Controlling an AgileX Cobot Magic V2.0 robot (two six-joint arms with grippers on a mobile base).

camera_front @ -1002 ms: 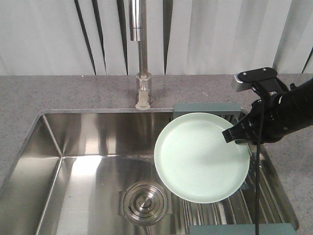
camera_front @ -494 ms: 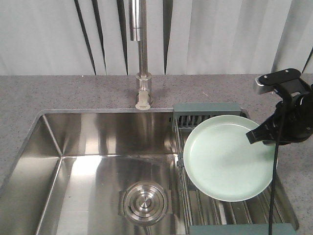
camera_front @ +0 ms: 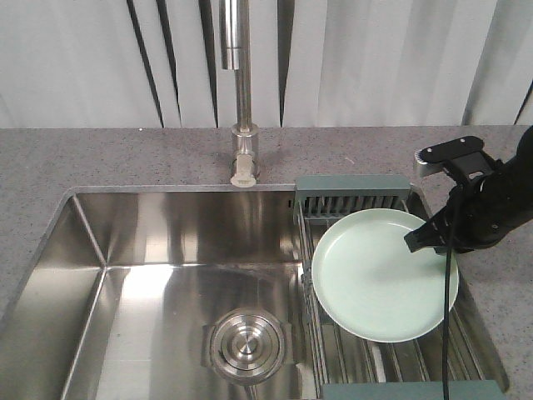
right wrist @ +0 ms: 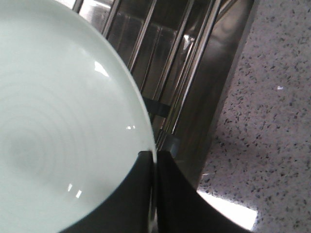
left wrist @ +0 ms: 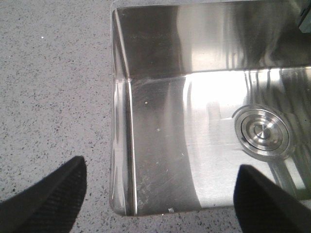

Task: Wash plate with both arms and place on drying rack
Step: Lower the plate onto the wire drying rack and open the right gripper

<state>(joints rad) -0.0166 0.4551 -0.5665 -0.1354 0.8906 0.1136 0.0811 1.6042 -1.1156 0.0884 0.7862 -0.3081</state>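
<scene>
Over the rectangular metal-bar drying rack (camera_front: 391, 358), the right black gripper (camera_front: 426, 236) clamps the rim of the round mint-green plate (camera_front: 379, 279), so placing is judged underway and lowering then release comes next; plate-to-bar contact is unclear, while the left gripper (left wrist: 155, 194) stands wide and empty.
</scene>
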